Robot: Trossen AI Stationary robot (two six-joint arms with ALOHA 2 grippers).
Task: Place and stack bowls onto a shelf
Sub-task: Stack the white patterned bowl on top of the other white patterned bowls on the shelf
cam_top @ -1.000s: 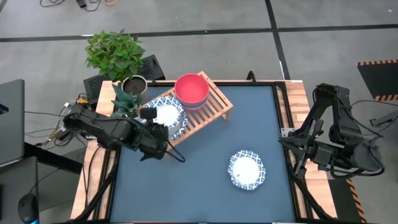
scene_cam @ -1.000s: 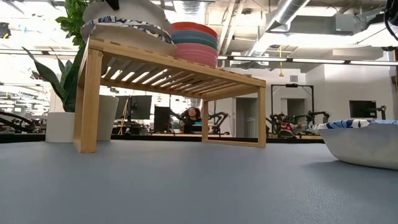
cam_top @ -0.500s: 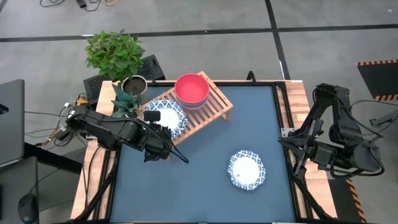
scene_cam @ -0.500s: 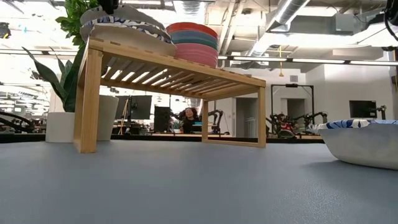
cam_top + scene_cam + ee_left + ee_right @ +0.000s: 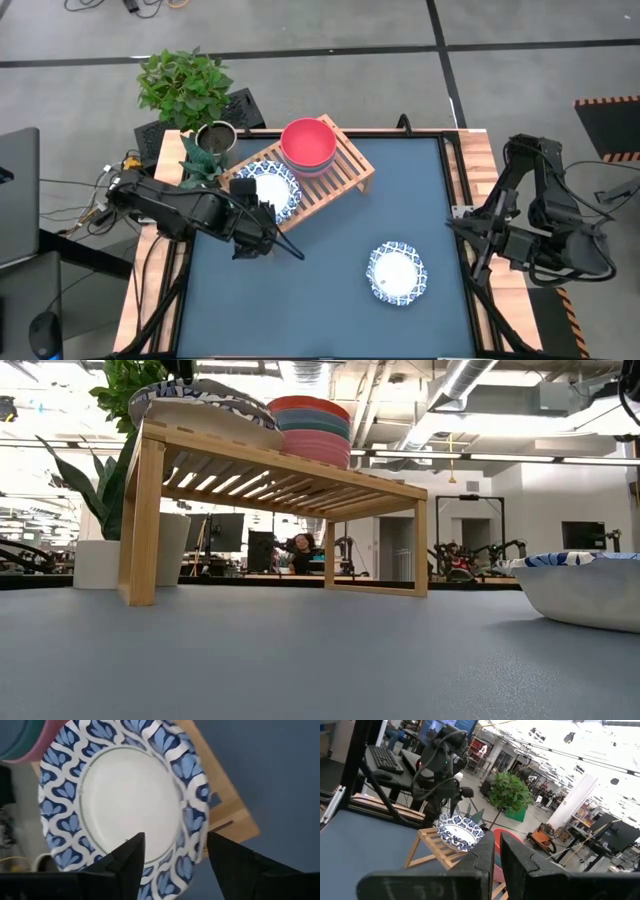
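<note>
Left claw (image 5: 172, 851) opened since earlier, off patterned dish (image 5: 268, 190) on shelf (image 5: 345, 172); right claw (image 5: 496, 851) near-closed, empty.

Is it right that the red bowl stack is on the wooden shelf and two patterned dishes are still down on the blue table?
Not quite. Only one patterned dish is on the blue table; the high view shows it. The other patterned dish already sits on the wooden shelf, beside the red bowl stack, at the left gripper.

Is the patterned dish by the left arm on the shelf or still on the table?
On the shelf: the patterned dish lies on its slats beside the stacked bowls, left gripper open at its rim.
</note>
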